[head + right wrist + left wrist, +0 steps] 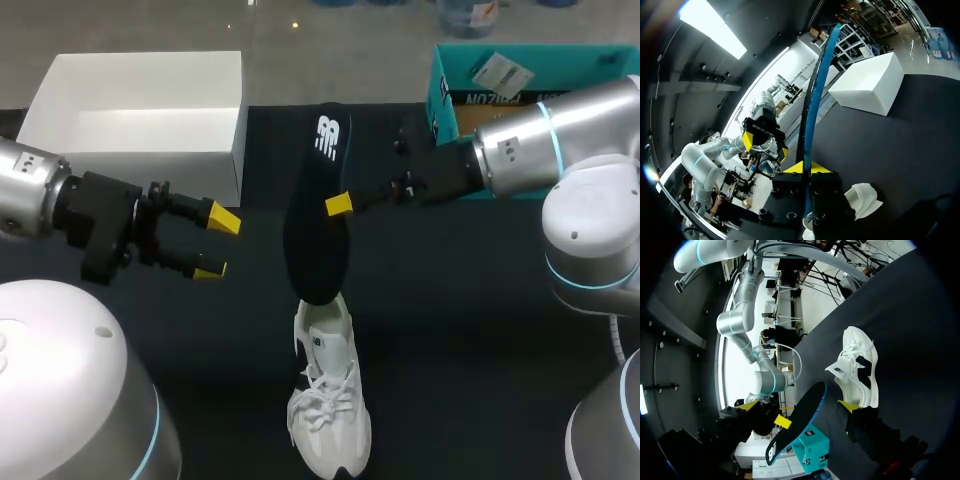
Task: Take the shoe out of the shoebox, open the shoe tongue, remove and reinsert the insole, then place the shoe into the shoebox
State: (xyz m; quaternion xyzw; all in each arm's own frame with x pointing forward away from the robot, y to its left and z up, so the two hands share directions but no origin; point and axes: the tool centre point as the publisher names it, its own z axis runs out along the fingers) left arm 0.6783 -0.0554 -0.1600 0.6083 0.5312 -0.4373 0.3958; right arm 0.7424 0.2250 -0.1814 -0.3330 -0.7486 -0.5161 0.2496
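Right gripper [807,167] has its fingers clamped flat on both faces of the black insole [310,230], whose lower end is held clear of the white sneaker [328,400] on the worktop [480,330]. Left gripper [217,245] fingers are spread wide, empty, beside the insole.

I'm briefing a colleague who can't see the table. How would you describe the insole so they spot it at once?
Above the table, look midway between the white box and the teal box. There the right claw grips a long, flat insole whose near end is held clear of the white shoe. Unlike the shoe and boxes, it is black and thin, with a white logo at its far end.
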